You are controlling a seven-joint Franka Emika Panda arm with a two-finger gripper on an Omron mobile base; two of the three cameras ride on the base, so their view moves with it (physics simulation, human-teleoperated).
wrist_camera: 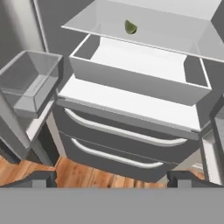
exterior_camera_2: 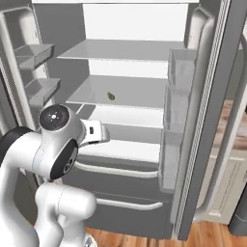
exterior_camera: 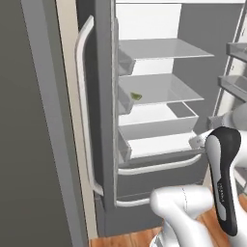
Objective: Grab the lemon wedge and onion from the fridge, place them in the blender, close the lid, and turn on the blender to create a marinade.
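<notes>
Because the fridge (exterior_camera_2: 202,120) doors stand open, the lemon wedge (wrist_camera: 130,27) lies exposed on a clear middle shelf (wrist_camera: 183,35), well apart from the gripper (wrist_camera: 111,177), whose fingers are spread wide and empty, ready to reach in.

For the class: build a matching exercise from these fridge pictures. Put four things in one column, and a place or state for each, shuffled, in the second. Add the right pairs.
Column one:
1. lemon wedge
2. end effector
3. fridge
4. drawer

Column two:
A. doors swung open
B. lying on a clear shelf
C. directly under the shelf with the wedge
D. open, holding nothing

Pairs: 1-B, 2-D, 3-A, 4-C
</notes>
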